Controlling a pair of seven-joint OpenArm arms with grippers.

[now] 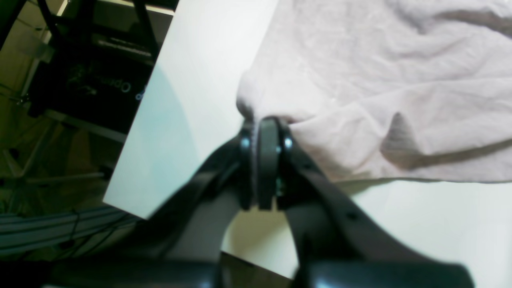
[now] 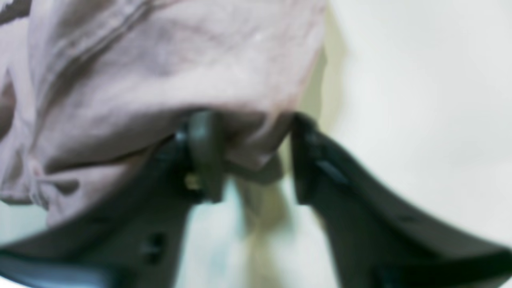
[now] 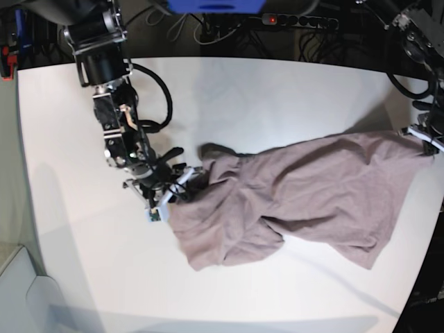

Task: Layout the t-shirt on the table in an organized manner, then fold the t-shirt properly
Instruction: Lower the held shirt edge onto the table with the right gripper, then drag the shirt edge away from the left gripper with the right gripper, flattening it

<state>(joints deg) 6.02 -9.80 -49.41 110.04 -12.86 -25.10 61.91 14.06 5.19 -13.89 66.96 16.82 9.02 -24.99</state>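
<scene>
Black plastic right fingers (image 2: pixel 208 156), crumpled soft mauve t-shirt (image 3: pixel 305 194), smooth white table (image 3: pixel 243 97)

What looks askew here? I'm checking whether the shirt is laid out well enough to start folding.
The t-shirt is not flat: it lies stretched slantwise on the table, bunched and creased near the right gripper, whose jaws straddle a fold. The left gripper pinches the opposite edge.

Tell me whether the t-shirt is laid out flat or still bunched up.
Still bunched. The t-shirt lies stretched between both grippers on the table, heavily wrinkled, with its end toward the right gripper crumpled and folded over.
</scene>
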